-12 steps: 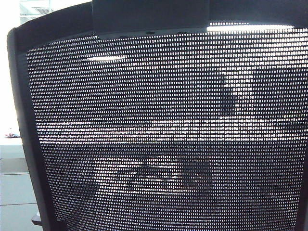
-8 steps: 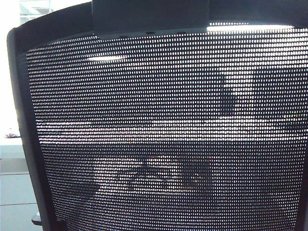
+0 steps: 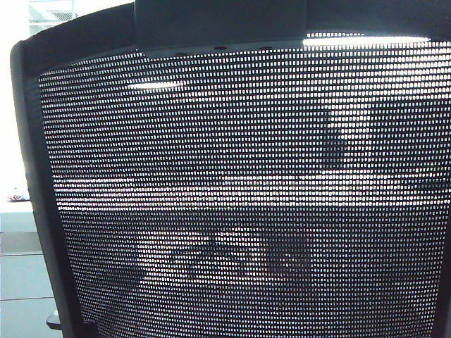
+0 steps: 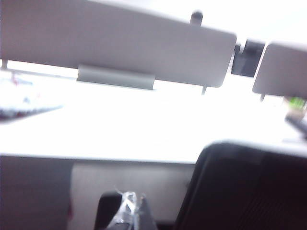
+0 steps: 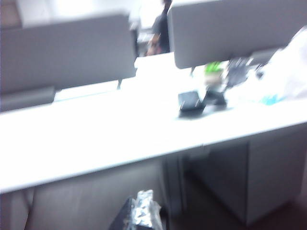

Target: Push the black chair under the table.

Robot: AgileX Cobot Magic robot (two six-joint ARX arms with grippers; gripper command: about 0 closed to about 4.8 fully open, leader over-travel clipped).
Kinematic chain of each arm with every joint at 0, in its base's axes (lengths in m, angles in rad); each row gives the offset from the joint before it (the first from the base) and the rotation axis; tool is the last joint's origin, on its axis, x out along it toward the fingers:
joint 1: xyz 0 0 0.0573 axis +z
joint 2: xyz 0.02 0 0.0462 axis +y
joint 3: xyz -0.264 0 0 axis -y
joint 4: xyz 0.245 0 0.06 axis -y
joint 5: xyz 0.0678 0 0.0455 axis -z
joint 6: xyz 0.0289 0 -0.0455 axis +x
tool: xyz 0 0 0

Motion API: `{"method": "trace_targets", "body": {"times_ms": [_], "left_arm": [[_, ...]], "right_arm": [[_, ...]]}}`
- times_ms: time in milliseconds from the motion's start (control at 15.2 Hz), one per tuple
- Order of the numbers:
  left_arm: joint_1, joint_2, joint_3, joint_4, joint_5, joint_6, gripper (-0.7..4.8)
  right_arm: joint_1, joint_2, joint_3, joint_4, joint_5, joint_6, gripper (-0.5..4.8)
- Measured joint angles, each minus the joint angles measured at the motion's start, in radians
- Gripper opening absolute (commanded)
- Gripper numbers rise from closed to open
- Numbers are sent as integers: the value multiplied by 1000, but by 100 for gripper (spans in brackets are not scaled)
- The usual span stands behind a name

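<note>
No visible change across the exterior views: black chair [image 3: 246, 197] fills the frame as before, close against the surface [image 4: 120, 134] edge. Probably seated nearly under. Left jaws [image 4: 128, 213] and right jaws [image 5: 143, 211]: cannot tell whether apart.
</note>
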Motion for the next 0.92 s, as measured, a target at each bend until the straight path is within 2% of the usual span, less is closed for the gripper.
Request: {"method": "trace_targets", "body": {"times_ms": [197, 394, 525, 590, 722, 918], "left_arm": [[0, 0, 126, -51, 30, -65, -6], [-18, 0, 264, -126, 154, -226, -6], [-37, -2, 356, -330, 179, -239, -6], [-37, -1, 355, -387, 212, -260, -6], [-37, 2, 362, -411, 313, -341, -5], [-37, -2, 436, -465, 314, -365, -5]], "right_arm": [[0, 0, 171, -52, 8, 29, -4], [0, 0, 333, -255, -177, 193, -5], [0, 0, 386, -433, -289, 288, -5], [0, 0, 386, -489, -351, 349, -5], [0, 0, 391, -497, -470, 472, -5], [0, 3, 447, -555, -474, 511, -5]]}}
